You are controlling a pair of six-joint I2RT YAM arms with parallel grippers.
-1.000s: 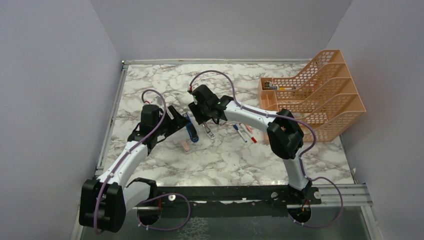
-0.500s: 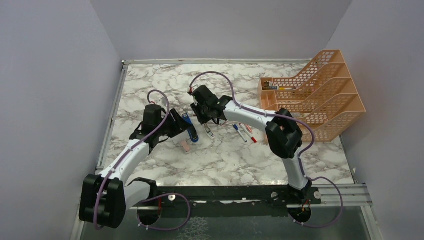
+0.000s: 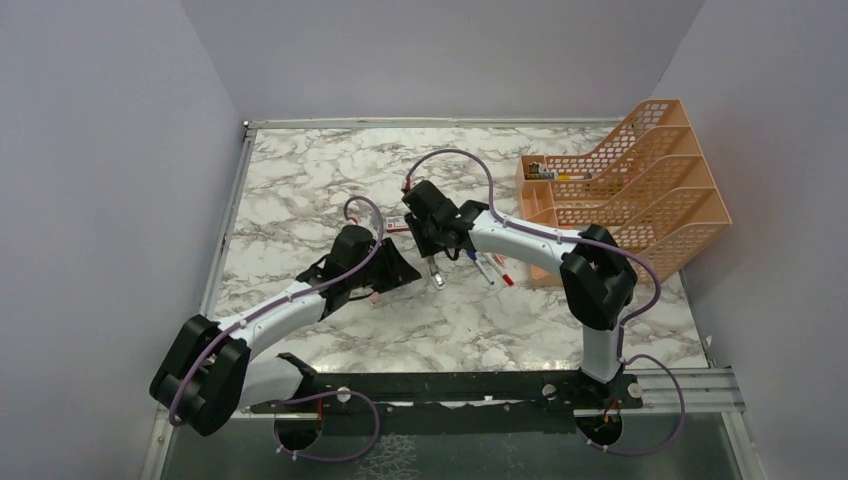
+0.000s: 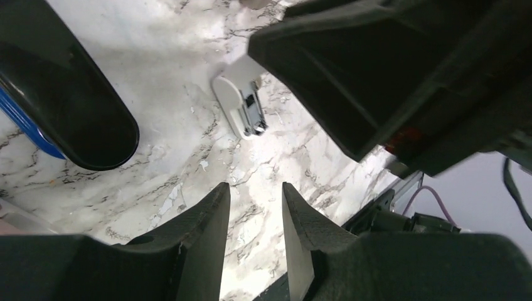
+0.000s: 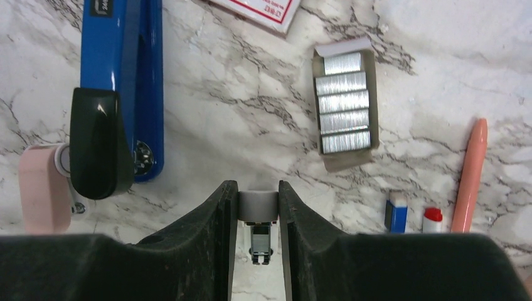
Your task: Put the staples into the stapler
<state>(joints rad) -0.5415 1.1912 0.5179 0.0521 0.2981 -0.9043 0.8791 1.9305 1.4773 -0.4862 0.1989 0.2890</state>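
The blue stapler [image 5: 122, 81] lies left of my right gripper, its dark end [image 5: 100, 144] nearest the camera. The same dark end [image 4: 69, 106] fills the left of the left wrist view. The staples [image 5: 344, 111] sit as silver strips in their grey tray, with the red-and-white sleeve [image 5: 257, 9] at the top edge. My right gripper [image 5: 258, 188] is shut on a small white-grey block [image 4: 241, 110] with a metal tip. My left gripper [image 4: 256, 188] hangs open over bare marble, nothing between its fingers. From above, the left gripper [image 3: 405, 265] hides the stapler.
A pink device [image 5: 44, 188] lies beside the stapler's dark end. A blue-capped pen [image 5: 396, 216], a red-capped pen [image 5: 432, 219] and a salmon pen [image 5: 470, 175] lie right of my right gripper. An orange file rack [image 3: 640, 190] stands at the table's right side.
My left arm has swung right and stretched over the stapler, its jaws narrowing. My right gripper has closed on the small white block and shifted right and nearer.
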